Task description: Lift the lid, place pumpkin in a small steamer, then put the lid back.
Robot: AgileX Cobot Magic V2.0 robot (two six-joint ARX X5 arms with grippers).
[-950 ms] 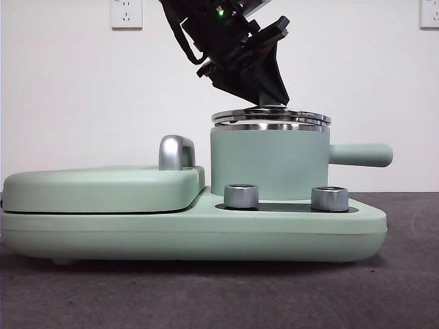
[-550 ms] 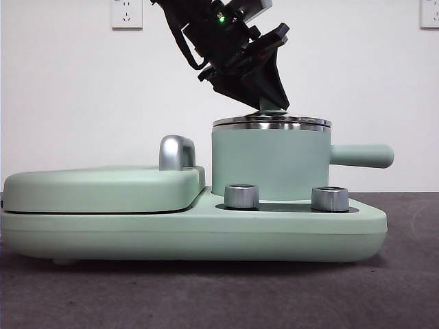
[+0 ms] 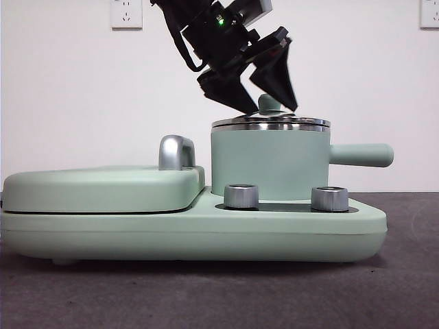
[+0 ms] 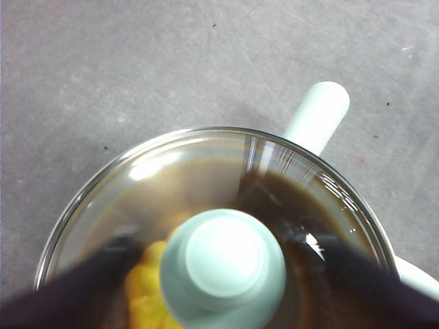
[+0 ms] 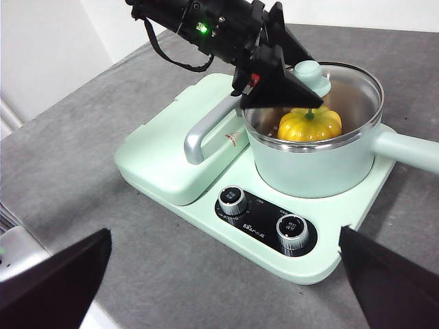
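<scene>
Ahead of me a plain white wall (image 3: 75, 103) fills the far side of the room, evenly lit, with no strong shadows on it. High on it at the left sits a white power socket (image 3: 126, 13), and a second socket (image 3: 429, 13) shows at the far right edge, cut off by the frame. Below the wall runs the surface (image 3: 219, 295) I work over, covered in dark grey matte material with faint scuffs and small specks. Its near left edge drops off toward a pale wall (image 5: 41, 55).
</scene>
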